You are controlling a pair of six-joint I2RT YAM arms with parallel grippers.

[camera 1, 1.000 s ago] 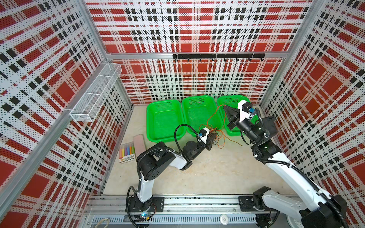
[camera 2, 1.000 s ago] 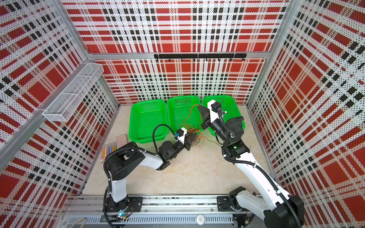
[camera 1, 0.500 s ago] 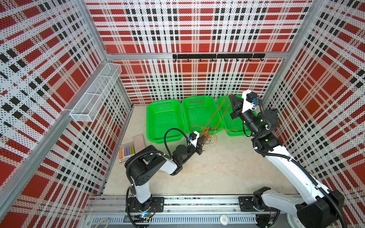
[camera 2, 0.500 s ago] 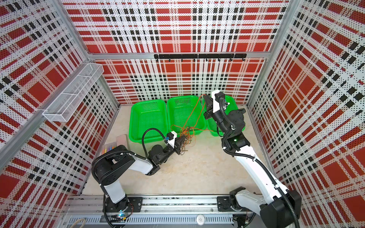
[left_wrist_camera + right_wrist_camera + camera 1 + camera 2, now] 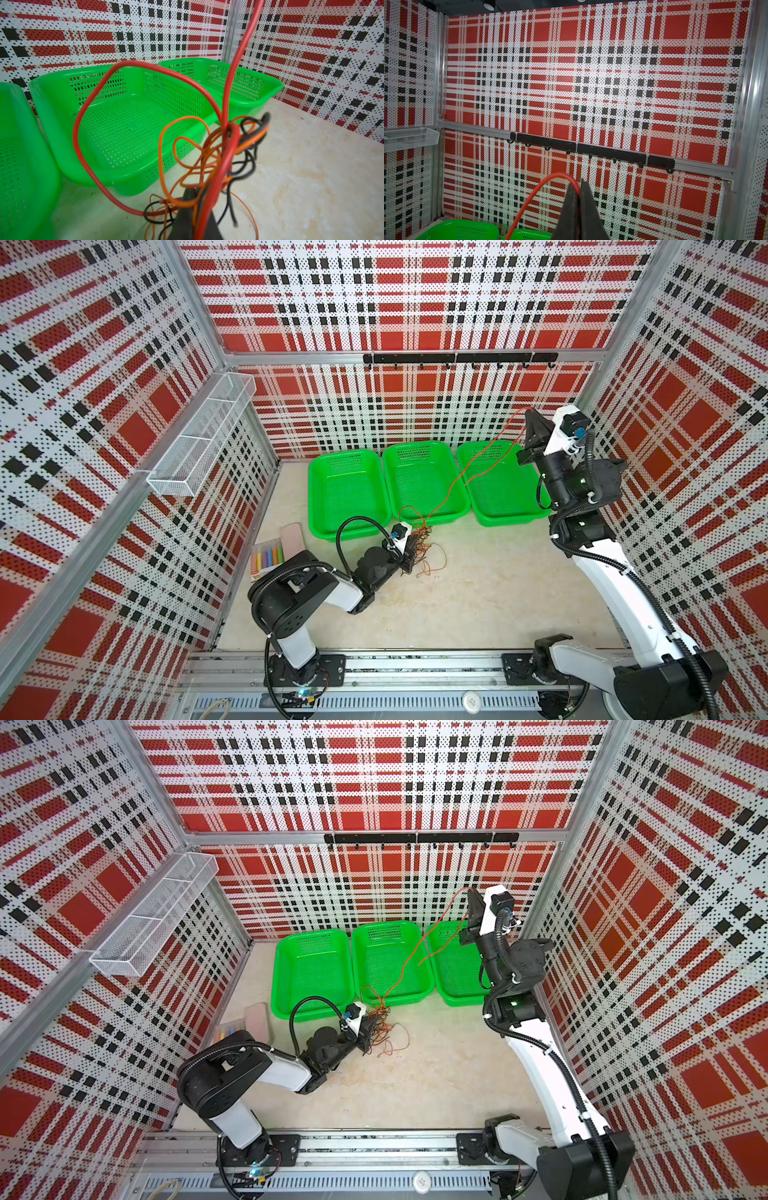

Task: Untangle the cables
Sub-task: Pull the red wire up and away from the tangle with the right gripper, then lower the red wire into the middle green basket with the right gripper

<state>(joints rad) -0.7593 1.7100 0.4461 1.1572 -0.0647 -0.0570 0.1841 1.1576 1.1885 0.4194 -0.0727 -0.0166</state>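
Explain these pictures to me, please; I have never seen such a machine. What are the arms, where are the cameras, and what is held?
These are two robot arms on a table, each ending in a gripper. Two pictures look down from above, nearly alike; two come from cameras on the wrists. On the table stand three green baskets, and before them lies a tangle of red, orange and black cables. The left gripper, low at the table, is shut on the tangle. The right gripper, high in the air, is shut on the red cable, which runs down to the tangle.
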